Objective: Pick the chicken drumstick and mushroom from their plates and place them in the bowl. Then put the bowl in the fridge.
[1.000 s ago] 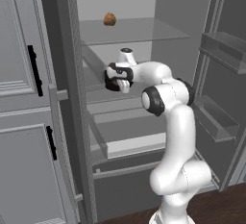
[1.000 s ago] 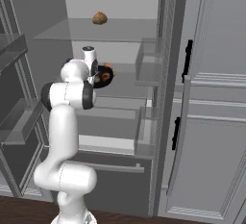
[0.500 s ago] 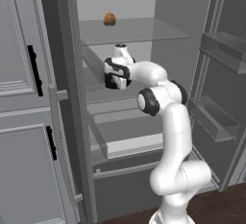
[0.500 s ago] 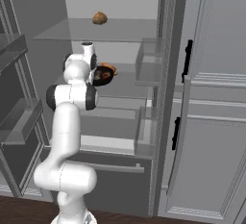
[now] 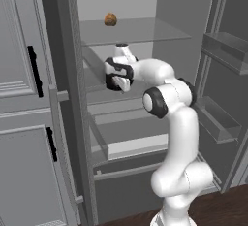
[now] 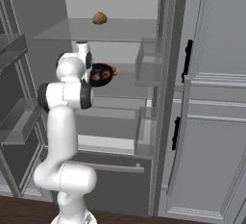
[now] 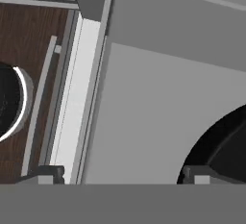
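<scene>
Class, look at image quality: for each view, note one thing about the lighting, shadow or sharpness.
Left base view: flat, even lighting, soft edges, no glare on the fridge door. Right base view: the bowl is small and blurry, its contents indistinct orange-brown blobs. Hand view: the bowl's dark mass shows no detail, cropped at the edge.

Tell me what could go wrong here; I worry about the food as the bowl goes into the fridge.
The bowl, let go by the gripper, looks tilted, so the chicken drumstick might slide out. It hangs above the shelf; releasing now could drop it.
</scene>
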Controlling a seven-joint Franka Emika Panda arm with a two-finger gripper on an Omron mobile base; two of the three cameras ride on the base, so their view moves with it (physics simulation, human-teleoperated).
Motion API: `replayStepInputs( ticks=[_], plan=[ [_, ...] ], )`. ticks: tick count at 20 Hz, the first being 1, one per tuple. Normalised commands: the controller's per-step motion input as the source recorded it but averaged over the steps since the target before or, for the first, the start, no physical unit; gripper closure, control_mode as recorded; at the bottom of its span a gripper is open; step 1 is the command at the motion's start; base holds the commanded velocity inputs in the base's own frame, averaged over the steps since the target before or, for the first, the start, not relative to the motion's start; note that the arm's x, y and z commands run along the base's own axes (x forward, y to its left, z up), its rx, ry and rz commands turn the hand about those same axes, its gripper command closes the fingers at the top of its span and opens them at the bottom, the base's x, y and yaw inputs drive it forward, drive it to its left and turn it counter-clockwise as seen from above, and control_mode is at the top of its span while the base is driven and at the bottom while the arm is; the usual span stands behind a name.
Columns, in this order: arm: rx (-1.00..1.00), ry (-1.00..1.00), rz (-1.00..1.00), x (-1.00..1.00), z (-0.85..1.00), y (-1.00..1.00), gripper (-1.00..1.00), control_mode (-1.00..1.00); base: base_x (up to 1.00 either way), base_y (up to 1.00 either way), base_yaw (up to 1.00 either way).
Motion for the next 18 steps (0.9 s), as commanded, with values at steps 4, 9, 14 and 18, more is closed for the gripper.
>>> replayStepInputs(
  ticks=[4, 9, 14, 18],
  plan=[
    [0.00, -0.17, 0.02, -0.51, -0.30, -0.02, -1.00, -1.00, 0.00, 0.00, 0.00],
    [0.03, -0.32, 0.07, -0.73, 0.06, -0.01, -1.00, -1.00, 0.00, 0.00, 0.00],
    [0.02, -0.39, 0.10, -0.87, 0.77, 0.00, -1.00, -1.00, 0.00, 0.00, 0.00],
    [0.00, -0.28, 0.02, -1.00, 0.69, -0.24, -1.00, -1.00, 0.00, 0.00, 0.00]
  ],
)
